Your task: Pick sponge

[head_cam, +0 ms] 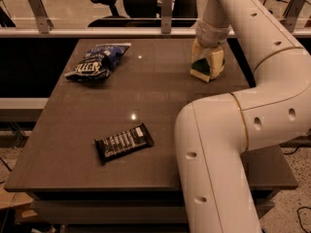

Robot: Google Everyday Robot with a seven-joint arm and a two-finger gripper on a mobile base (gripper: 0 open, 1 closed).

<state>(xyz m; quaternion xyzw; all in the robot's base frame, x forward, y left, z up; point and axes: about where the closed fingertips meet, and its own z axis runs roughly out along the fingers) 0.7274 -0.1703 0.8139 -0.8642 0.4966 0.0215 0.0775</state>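
Observation:
The sponge (200,68), dark green on top with pale yellow foam beneath, sits at the far right of the brown table (160,98). My gripper (207,68) comes down on it from above. Its pale fingers (216,62) stand on either side of the sponge and close on it, at table level. The sponge looks slightly tilted between them, and much of it is hidden by the fingers. My white arm (228,144) curves up across the right side of the view.
A blue snack bag (97,62) lies at the far left of the table. A black candy bar wrapper (124,142) lies near the front middle. A rail (97,32) and an office chair (109,4) stand behind the table.

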